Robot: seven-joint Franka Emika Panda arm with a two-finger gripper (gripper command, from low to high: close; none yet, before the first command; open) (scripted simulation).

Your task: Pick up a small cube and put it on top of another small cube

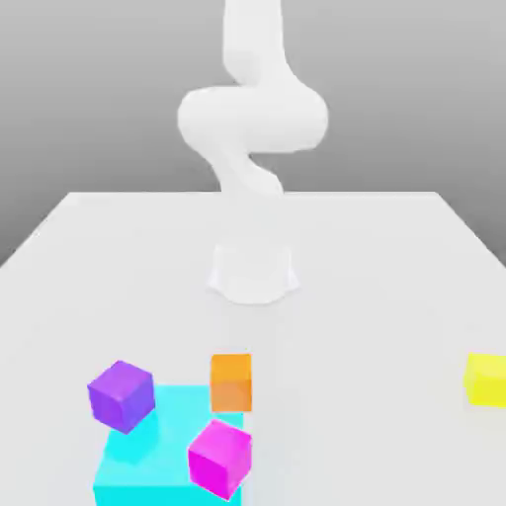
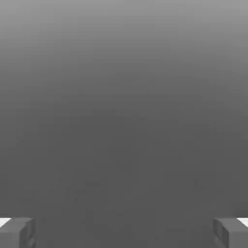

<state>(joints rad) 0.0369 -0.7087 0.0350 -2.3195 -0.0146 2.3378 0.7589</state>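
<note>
Magenta cube (image 1: 219, 458) up front on your one cyan block (image 1: 148, 460); four small cubes, yellow cube (image 1: 486, 379) far right; gripper (image 2: 124, 232) wide open, empty.

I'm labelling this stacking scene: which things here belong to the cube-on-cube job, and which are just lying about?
Belongs to the job:
- yellow cube, alone at the exterior view's right
- pincer, open, holding nothing

Lying about, though any small one might serve as the base:
- orange cube
- purple cube
- magenta cube
- large cyan block
</note>
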